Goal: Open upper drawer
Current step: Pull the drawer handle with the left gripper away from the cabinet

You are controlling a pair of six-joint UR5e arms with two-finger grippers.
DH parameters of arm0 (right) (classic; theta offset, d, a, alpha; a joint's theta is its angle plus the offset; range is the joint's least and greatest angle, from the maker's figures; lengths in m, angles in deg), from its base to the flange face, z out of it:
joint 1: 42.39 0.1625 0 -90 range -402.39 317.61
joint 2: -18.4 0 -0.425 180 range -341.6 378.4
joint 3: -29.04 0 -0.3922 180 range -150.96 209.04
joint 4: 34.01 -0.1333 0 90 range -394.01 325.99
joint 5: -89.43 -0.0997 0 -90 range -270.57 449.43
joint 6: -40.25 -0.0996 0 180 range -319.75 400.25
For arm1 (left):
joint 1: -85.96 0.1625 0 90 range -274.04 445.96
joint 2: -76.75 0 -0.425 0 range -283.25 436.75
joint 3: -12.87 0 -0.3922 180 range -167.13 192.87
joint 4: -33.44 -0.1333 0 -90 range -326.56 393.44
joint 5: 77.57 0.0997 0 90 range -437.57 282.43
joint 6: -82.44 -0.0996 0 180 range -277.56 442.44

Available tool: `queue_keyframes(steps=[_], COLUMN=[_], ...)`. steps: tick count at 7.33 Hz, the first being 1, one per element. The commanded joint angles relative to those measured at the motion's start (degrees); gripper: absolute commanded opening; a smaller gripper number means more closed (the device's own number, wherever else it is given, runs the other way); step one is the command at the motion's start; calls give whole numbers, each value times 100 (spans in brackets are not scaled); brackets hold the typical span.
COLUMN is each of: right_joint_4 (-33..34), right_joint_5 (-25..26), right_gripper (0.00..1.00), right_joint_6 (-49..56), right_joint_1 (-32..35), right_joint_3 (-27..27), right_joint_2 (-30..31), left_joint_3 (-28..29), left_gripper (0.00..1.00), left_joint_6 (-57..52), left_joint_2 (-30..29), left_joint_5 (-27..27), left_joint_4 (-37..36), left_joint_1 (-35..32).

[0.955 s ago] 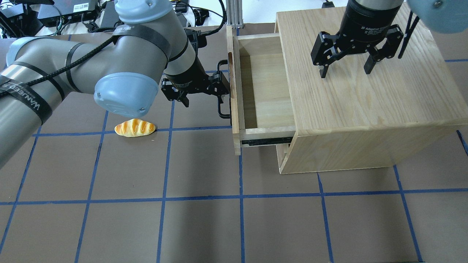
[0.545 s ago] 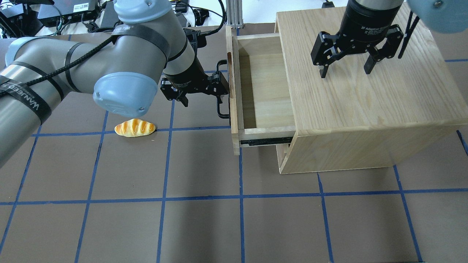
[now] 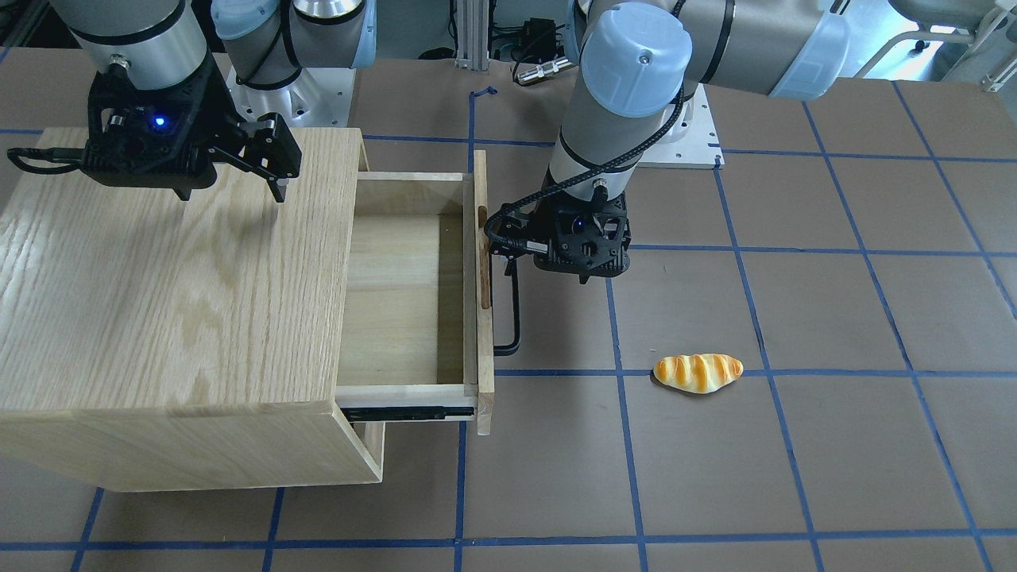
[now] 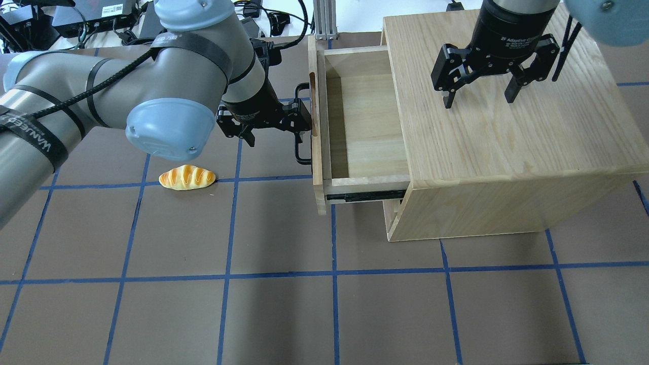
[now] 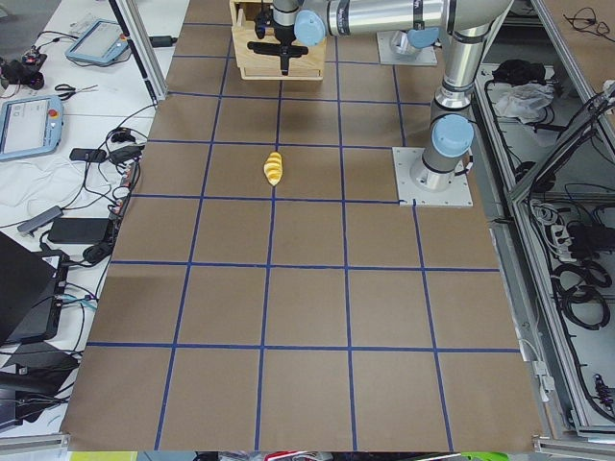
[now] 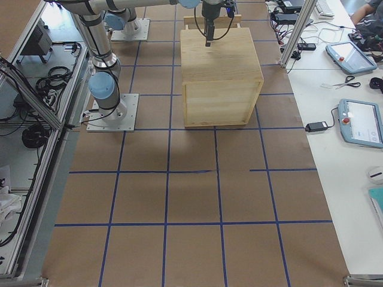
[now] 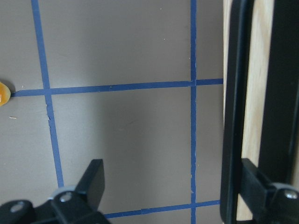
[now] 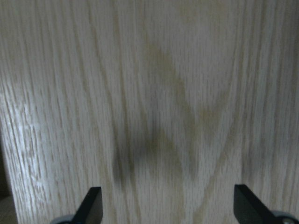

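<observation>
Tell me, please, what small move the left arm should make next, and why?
Probably pull the handle slightly farther from the cabinet: the open left hand has one finger hooked behind it, and the upper drawer is out only partway, its back under the cabinet top.

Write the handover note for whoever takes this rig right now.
Claws: left claw open, straddling the handle of the upper drawer, with one finger behind the bar. The right claw is open over the cabinet top, holding nothing.
Done: upper drawer pulled well out; inside looks empty.
Left: pull further if needed, then free the left claw from the handle.
</observation>
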Motion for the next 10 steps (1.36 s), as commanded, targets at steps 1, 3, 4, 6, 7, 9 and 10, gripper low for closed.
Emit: queue_keyframes(steps=[1, 3, 4, 6, 7, 9, 10], right_joint_4=[0, 0, 0, 0, 0, 0, 0], right_joint_5=[0, 0, 0, 0, 0, 0, 0], right_gripper=[100, 100, 100, 100, 100, 100, 100], right_joint_6=[-1, 8, -1, -1, -1, 8, -1], right_joint_1=[0, 0, 0, 0, 0, 0, 0], right_joint_3=[7, -2, -2, -2, 6, 7, -2], right_joint_2=[0, 0, 0, 0, 0, 0, 0], left_joint_3=[0, 0, 0, 105, 123, 176, 306], left_gripper=[100, 100, 100, 100, 100, 100, 100], left_joint_6=[-76, -146, -155, -112, -111, -111, -164], left_joint_2=[29, 91, 108, 170, 275, 477, 634], left_joint_5=[14, 58, 171, 112, 76, -151, -283], left_joint_4=[3, 108, 108, 195, 283, 590, 966], left_joint_1=[80, 133, 151, 133, 142, 221, 421])
